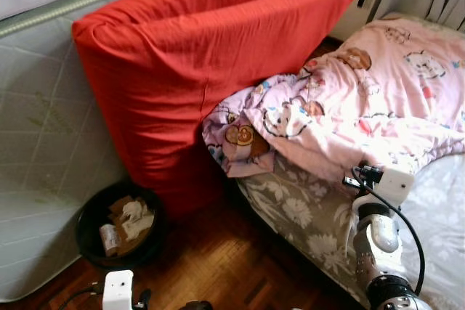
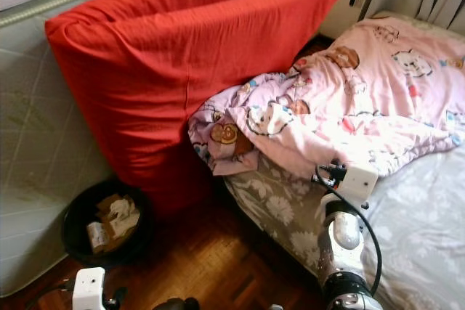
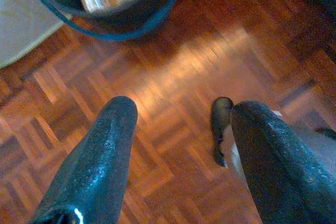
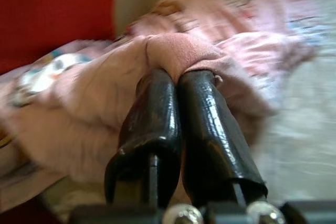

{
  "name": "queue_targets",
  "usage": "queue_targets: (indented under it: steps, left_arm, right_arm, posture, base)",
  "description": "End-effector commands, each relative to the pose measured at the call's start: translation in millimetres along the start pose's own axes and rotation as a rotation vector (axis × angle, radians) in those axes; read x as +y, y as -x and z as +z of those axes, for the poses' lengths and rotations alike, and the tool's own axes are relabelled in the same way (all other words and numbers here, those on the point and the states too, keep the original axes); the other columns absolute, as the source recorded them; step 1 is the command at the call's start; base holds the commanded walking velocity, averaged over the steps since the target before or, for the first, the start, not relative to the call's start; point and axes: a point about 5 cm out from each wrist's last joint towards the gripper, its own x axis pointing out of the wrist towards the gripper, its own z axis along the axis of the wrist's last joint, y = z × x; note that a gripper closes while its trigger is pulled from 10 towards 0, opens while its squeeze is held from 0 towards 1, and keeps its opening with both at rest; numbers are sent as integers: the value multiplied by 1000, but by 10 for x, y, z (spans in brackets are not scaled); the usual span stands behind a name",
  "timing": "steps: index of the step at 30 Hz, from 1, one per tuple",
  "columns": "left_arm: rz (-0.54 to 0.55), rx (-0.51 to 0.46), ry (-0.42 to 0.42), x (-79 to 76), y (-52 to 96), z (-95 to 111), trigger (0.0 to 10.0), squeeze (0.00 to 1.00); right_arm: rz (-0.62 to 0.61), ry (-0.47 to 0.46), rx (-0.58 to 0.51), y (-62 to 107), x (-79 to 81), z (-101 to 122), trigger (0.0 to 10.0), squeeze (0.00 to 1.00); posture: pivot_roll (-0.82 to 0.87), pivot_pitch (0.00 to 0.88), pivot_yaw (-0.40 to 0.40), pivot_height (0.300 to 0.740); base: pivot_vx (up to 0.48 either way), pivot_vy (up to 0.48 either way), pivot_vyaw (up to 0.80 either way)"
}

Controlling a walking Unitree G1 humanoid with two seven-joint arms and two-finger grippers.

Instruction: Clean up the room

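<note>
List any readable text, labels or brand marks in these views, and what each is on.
None can be read.
The pink blanket, pinched in the right gripper, carries cartoon animal prints, no legible words.
The paper scraps in the black bin are too small to show any print.
The red mattress is plain.

— Is any lettering, label or number to be read?
— None is legible. Cartoon figures are printed on the pink blanket [image 1: 378,99], and a leaf pattern on the grey sheet [image 1: 305,215], but no words are carried by either.
</note>
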Motion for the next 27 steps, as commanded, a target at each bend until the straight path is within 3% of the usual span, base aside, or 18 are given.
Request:
queue_targets:
  steps: [1,9,12,14,15,17,23,27]
  left_arm:
    - [9,30,-13,46,24,-63,10000,0]
    - [6,24,-23,48,21,-51,10000,0]
    - [3,28,-36,44,21,-55,10000,0]
    - [-5,30,-41,32,23,-63,10000,0]
    - [-6,30,-42,31,23,-63,10000,0]
    - [-9,32,-47,29,25,-67,10000,0]
    - [-19,33,-55,28,24,-65,10000,0]
    - [-25,31,-61,30,23,-60,10000,0]
  right_arm:
    - [-9,-13,-56,-29,-2,98,10000,0]
    - [10,-30,-95,1,74,127,10000,0]
    - [24,-30,-18,17,88,24,10000,0]
    - [23,-13,115,76,65,-174,10000,0]
    - [16,-24,124,83,55,-190,10000,0]
    - [-49,-41,226,140,-50,-333,10000,0]
    - [-150,-40,384,280,-268,-562,10000,0]
    - [-168,-27,503,433,-335,-746,10000,0]
  posture:
    - [12,154,23,740]
    - [15,161,23,740]
    - [16,162,21,740]
    - [15,165,19,740]
    - [18,165,20,740]
    - [19,166,19,740]
    - [18,167,20,740]
    - [19,168,21,740]
  base:
    - [-292,0,0]
    - [-254,0,0]
    - [0,0,0]
    - [0,0,0]
    - [0,0,0]
    - [0,0,0]
    - [0,0,0]
    - [0,0,0]
